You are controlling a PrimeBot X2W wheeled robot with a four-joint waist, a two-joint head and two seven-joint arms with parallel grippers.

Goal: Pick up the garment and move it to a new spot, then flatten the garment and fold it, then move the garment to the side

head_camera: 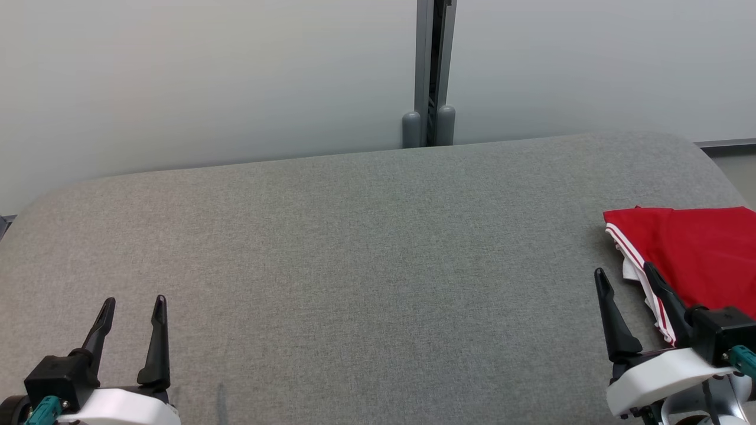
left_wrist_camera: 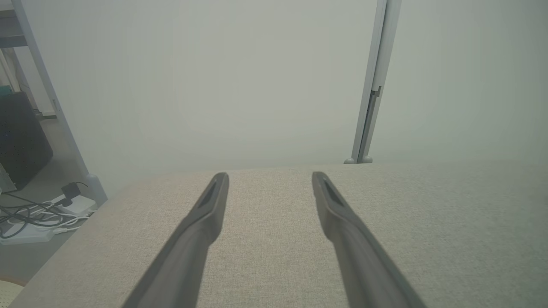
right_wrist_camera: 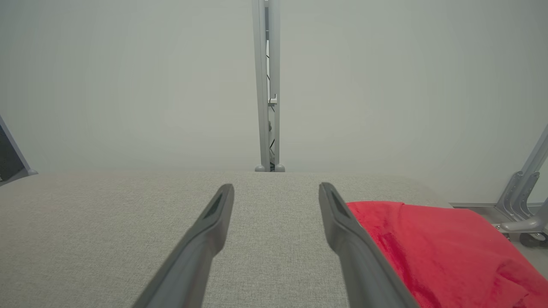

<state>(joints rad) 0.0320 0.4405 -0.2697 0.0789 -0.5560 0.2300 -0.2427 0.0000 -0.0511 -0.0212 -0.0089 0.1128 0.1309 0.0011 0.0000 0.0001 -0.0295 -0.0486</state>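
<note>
Broadly, a grey padded table [head_camera: 354, 248] spans the head view from side to side, with a pale wall [head_camera: 207, 77] behind it at 12 o'clock. The garment [head_camera: 703, 260] is bright red cloth with a white hem carrying thin red stripes. It lies folded flat in a rough rectangle, with the striped edge and a little white cloth bunched on the side facing the table's middle. It sits at the table's right end, at about 3 to 4 o'clock in the head view, and runs off that view's edge. The right gripper [head_camera: 624, 270] hangs at 4 to 5 o'clock with its fingers spread wide and nothing between them. The garment lies at about 2 o'clock from it, and its outer finger crosses the striped edge, though I cannot tell whether it touches the cloth. In the right wrist view the garment [right_wrist_camera: 436, 244] lies at 4 o'clock, just beside that finger of the right gripper [right_wrist_camera: 276, 186]. The left gripper [head_camera: 134, 300] hangs at 7 o'clock, equally wide and empty, well apart from the garment, over bare padding in its own wrist view [left_wrist_camera: 269, 175]. A grey post [head_camera: 434, 71] stands at 12 o'clock.
</note>
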